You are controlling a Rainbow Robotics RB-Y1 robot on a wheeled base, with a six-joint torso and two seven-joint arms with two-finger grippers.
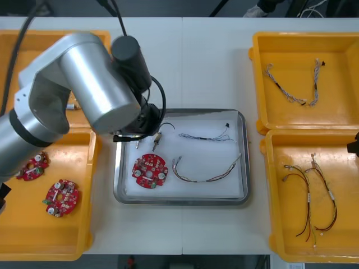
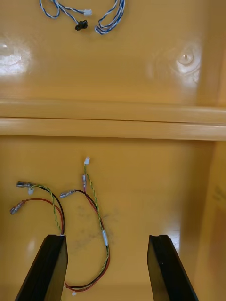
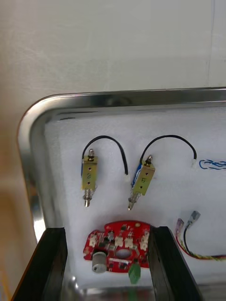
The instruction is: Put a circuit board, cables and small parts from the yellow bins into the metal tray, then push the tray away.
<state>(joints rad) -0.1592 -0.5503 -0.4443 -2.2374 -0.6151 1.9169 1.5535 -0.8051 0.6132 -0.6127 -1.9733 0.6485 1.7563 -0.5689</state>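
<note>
Over the metal tray's [image 1: 179, 200] left side, my left hand [image 3: 106, 230] hung released, fingers apart above the circuit board [image 1: 150, 170], with two small metal parts [image 3: 89, 171] lying just beyond it. My right hand [image 2: 107, 237], also released, hovered over red and yellow cables [image 2: 94, 202] in the near right yellow bin [image 1: 269, 224].

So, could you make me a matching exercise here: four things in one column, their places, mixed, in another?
Things:
1. small metal parts
2. pair of circuit boards
3. left pincer
4. right pincer

Places:
a. open, above the near right yellow bin
b. on the metal tray's white inside
c. open, above the metal tray
d. in the near left yellow bin

Pairs: 1-b, 2-d, 3-c, 4-a.
</note>
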